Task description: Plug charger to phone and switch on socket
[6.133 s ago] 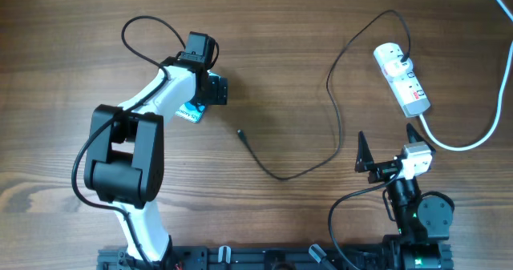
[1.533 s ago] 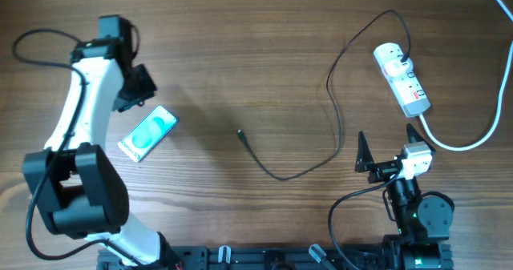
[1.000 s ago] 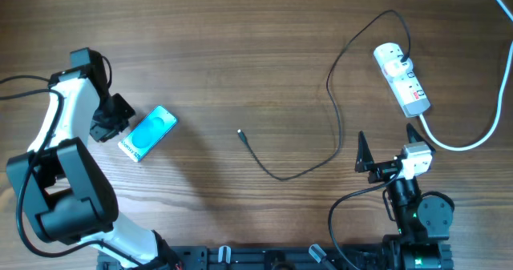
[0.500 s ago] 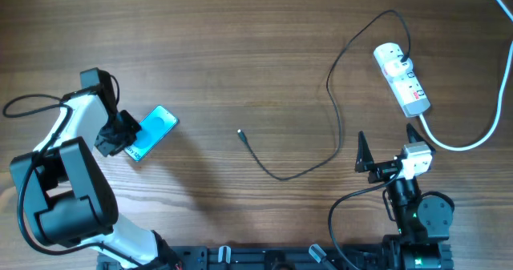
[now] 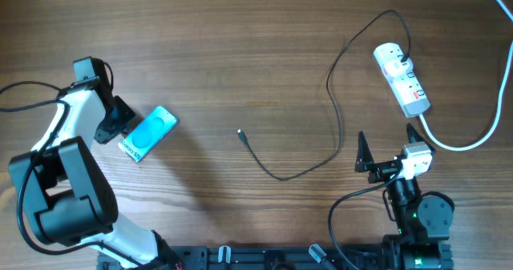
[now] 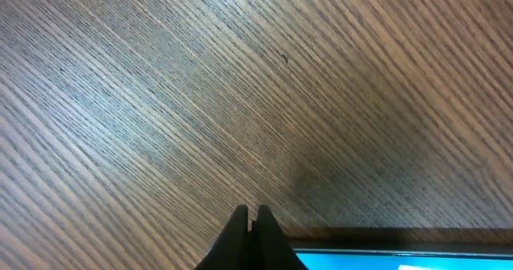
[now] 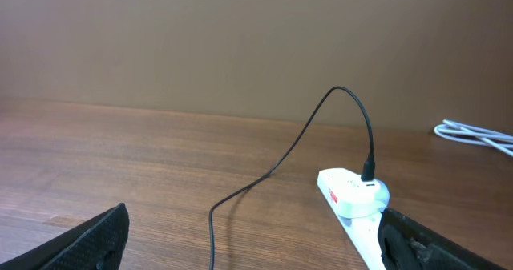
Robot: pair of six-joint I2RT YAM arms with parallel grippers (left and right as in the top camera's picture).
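The phone (image 5: 148, 134) lies flat and slanted at the left of the table, turquoise screen up. My left gripper (image 5: 119, 128) is shut and empty at the phone's lower left end. In the left wrist view its closed gripper (image 6: 251, 215) sits just beside the phone's dark edge (image 6: 401, 256). The charger (image 5: 333, 82) is a thin black cable plugged into the white socket (image 5: 402, 79) at the right. Its loose connector tip (image 5: 240, 131) rests mid-table. My right gripper (image 5: 388, 142) stands open and empty below the socket. The right wrist view shows the socket (image 7: 353, 194) and charger (image 7: 280, 162) ahead of the right gripper (image 7: 252, 222).
A thick white cord (image 5: 465, 146) runs from the socket's grey end along the right edge, and it also shows in the right wrist view as a white cord (image 7: 473, 134). The charger loops across the table's middle right. Both arm bases stand at the front edge.
The left gripper moved in against the phone's lower left end, then drew back slightly up and left. The phone has moved left and toward the front. The right arm has not moved.
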